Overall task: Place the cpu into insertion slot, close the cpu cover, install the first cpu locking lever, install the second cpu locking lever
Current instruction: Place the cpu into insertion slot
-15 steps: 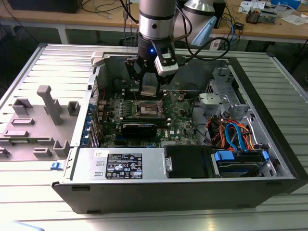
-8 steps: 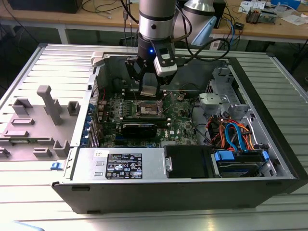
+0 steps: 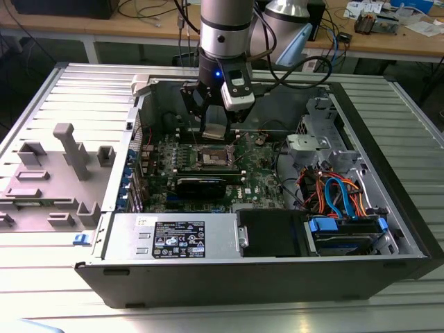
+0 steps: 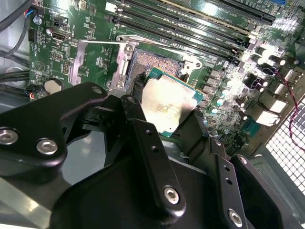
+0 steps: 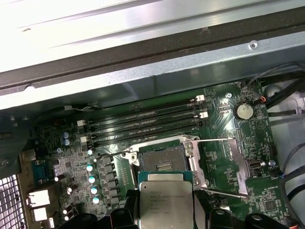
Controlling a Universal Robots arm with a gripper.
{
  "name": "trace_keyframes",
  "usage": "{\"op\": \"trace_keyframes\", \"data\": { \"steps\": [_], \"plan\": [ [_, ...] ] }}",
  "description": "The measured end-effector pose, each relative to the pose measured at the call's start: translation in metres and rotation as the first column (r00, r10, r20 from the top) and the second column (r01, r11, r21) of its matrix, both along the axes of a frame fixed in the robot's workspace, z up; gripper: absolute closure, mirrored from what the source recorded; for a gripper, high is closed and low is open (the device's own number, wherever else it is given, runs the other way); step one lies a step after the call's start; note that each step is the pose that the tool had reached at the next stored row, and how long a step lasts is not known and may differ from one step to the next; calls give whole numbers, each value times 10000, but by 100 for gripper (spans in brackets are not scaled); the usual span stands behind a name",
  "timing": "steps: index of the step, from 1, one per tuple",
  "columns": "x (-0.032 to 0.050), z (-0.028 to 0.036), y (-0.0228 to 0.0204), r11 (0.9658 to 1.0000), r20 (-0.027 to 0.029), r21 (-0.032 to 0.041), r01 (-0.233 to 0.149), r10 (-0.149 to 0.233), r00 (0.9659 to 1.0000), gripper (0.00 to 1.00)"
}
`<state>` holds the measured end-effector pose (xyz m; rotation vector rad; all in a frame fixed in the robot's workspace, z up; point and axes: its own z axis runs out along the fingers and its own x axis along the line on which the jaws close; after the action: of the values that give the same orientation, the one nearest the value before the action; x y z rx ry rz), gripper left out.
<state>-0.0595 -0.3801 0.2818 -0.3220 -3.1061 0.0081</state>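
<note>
In the exterior view, the gripper (image 3: 215, 132) hangs inside the open computer case (image 3: 388, 229), which lies on the ribbed grey table (image 3: 83, 90). The jaws pinch the cpu (image 3: 215, 133) by two opposite edges. The chip is held above the green board. The insertion slot (image 3: 212, 157) shows just at 6 o'clock of it, and the silver-grey power-supply box (image 3: 177, 238) lies further out along the same line. I judge the chip is not yet seated.

In the second wrist view, the cpu (image 4: 167, 102) sits between the dark fingers (image 4: 138, 85), silvery top toward the camera, with the gripper (image 4: 164, 109) clamped across it. Beyond it lies the insertion slot (image 4: 155, 62), its dark centre bare. The cpu cover (image 4: 75, 64) is swung back off the socket, with green board visible through its window.

In the first wrist view, the cpu (image 5: 165, 202) overlaps the insertion slot (image 5: 162, 162) and hides its near part. The long black memory slots (image 5: 143, 124) run on the slot's far side.

I see three risks from here:

- **Skewed descent:** if the chip comes down rotated or off-centre, a corner could catch the silvery rim or press on the socket contacts and bend them.
- **Slip in the grip:** the hold is on thin edges, so any slip would tilt the chip before it lands.
- **Cover dropping:** if the cover is nudged, it could fall onto the chip or the fingers.
</note>
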Motion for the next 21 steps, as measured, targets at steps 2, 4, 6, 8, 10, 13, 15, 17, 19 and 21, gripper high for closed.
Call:
{"op": "trace_keyframes", "data": {
  "steps": [2,4,6,8,10,13,15,17,19,21],
  "plan": [
    [0,-1,0,10000,0,1,28,-28,10000,45],
    [0,-3,0,10000,0,0,66,-66,10000,45],
    [0,-6,0,9999,1,0,116,-116,9999,45],
    [0,-8,0,9999,0,0,144,-144,9999,45],
    [0,-9,0,9998,0,0,175,-175,9998,45],
    [0,-13,0,9998,0,0,223,-223,9998,45],
    [0,-16,0,9996,0,1,273,-273,9996,45],
    [0,-20,0,9995,0,1,326,-326,9995,45],
    [0,-23,0,9993,0,0,379,-379,9993,45],
    [0,-27,0,9991,0,0,432,-432,9991,45]
  ]
}}
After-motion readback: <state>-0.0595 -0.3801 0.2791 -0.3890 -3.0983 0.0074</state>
